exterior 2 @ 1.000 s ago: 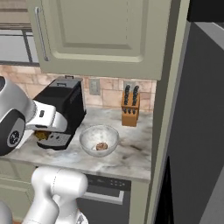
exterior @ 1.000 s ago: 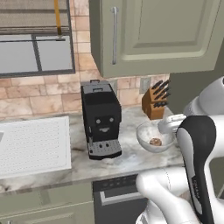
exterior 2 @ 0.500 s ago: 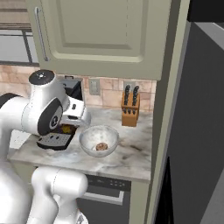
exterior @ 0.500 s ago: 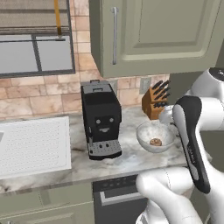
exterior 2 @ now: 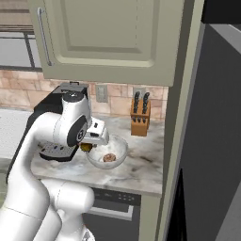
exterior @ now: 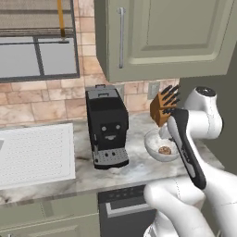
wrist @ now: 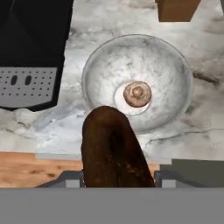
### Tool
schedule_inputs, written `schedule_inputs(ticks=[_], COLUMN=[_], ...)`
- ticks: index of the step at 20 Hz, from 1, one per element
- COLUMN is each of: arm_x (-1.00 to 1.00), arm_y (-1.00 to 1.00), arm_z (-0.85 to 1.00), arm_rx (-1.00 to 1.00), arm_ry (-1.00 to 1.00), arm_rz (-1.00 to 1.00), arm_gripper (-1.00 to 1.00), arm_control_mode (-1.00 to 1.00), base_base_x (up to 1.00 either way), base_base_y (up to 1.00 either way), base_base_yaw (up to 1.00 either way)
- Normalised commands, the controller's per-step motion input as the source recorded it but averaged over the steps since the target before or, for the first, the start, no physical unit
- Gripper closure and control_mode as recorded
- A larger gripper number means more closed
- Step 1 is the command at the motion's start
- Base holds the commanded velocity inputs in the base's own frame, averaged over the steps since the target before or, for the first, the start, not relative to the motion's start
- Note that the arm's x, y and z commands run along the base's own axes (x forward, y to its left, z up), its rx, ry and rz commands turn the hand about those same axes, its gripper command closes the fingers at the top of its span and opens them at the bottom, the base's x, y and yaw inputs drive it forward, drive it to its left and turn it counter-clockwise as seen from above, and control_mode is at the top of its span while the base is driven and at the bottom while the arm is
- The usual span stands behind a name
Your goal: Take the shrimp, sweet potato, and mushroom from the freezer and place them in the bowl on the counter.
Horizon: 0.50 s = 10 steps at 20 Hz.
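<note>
Brown mushroom (wrist: pixel 137 94): lies in the bowl (wrist: pixel 175 70), done.
Sweet potato (wrist: pixel 114 151): pinched between the fingers, above the table (wrist: pixel 109 19).
Shrimp: left to fetch.

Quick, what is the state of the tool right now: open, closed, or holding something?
Tool: closed on a long dark brown piece, probably the sweet potato, held near the bowl, which has a mushroom in it.

The bowl (wrist: pixel 136 83) sat mid-frame on the counter (wrist: pixel 205 118), with the mushroom (wrist: pixel 137 94) inside. The sweet potato (wrist: pixel 114 151) hung at lower centre, the coffee machine (wrist: pixel 33 52) at upper left.
</note>
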Motion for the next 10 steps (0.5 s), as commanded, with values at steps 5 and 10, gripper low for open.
schedule_inputs(ticks=[5,10], arm_x=[0.47,0.57], arm_y=[0.0,0.0], arm_z=[-0.48,-0.1], arm_rx=[0.0,0.0], arm_ry=[0.0,0.01], arm_rz=[0.0,-0.01], arm_gripper=[1.0,1.0], arm_control_mode=[-1.0,-1.0], base_base_x=[0.0,0.0], base_base_y=[0.0,0.0], base_base_yaw=[0.0,0.0])
